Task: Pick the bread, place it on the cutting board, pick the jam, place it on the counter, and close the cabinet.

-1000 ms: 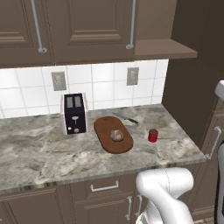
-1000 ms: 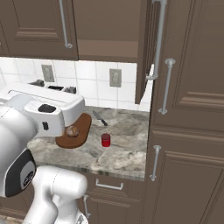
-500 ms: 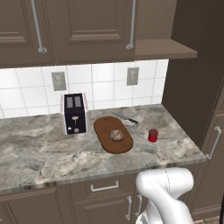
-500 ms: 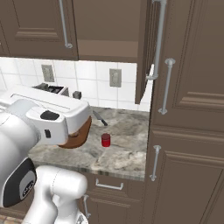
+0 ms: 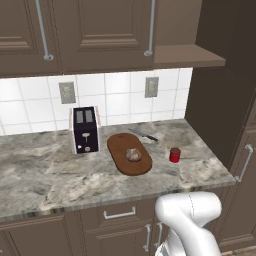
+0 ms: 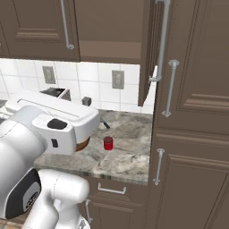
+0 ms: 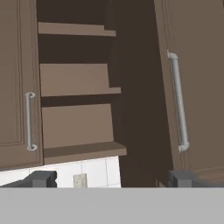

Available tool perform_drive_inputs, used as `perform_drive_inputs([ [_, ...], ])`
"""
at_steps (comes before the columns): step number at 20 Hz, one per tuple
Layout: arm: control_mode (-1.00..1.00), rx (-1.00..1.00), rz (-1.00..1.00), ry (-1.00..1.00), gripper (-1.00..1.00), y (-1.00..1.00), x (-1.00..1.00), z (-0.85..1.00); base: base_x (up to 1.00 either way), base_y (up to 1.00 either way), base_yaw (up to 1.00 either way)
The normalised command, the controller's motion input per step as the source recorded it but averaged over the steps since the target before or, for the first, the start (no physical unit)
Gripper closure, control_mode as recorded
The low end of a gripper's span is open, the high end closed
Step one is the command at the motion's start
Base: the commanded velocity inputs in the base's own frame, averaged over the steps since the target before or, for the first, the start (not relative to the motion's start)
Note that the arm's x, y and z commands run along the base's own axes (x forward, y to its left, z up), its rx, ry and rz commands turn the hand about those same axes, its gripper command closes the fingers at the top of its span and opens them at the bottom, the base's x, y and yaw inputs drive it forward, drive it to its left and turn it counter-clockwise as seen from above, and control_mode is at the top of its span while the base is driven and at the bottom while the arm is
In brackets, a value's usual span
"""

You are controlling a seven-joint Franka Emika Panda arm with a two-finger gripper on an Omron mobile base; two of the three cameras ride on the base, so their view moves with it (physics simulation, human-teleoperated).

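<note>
Two of the three stages look complete; only the cabinet (image 7: 74,124) remains. Its shelves stand bare in the hand view. Its door (image 6: 149,58) hangs swung out, edge-on in the right base view, with the long bar handle (image 7: 178,103) to one side of the hand camera.

The desk (image 5: 45,172) carries the same things in the same places as a second ago. What has changed is the arm (image 6: 53,118): over the last second its white link has swung down and across the right base view. It now hides the board there, which was in plain sight before (the hand camera meanwhile looks into the open cabinet).

The cutting board (image 5: 120,144) lies beside the toaster (image 5: 84,129). The jam (image 5: 174,155) stands on the desk just beside the board, apart from it. The bread (image 5: 133,154) rests on the board.

The jaws stand wide apart with nothing between them.

Judgement: the swing reads as the approach to the door, which calls for a push on its outer face or handle.
</note>
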Motion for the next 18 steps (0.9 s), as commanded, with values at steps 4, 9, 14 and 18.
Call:
perform_drive_inputs([
  [4, -1.0, 0.0, -0.03, 0.0, -1.0, -0.17, -0.11, 0.0, 0.0, 0.0, 0.0],
  [9, -1.0, 0.0, -0.03, 0.0, -1.0, -0.15, -0.09, 0.0, 0.0, 0.0, 0.0],
  [14, -1.0, 0.0, -0.03, 0.0, -1.0, -0.12, -0.04, 0.0, 0.0, 0.0, 0.0],
  [18, -1.0, 0.0, -0.02, 0.0, -1.0, -0.14, -0.04, 0.0, 0.0, 0.0, 0.0],
])
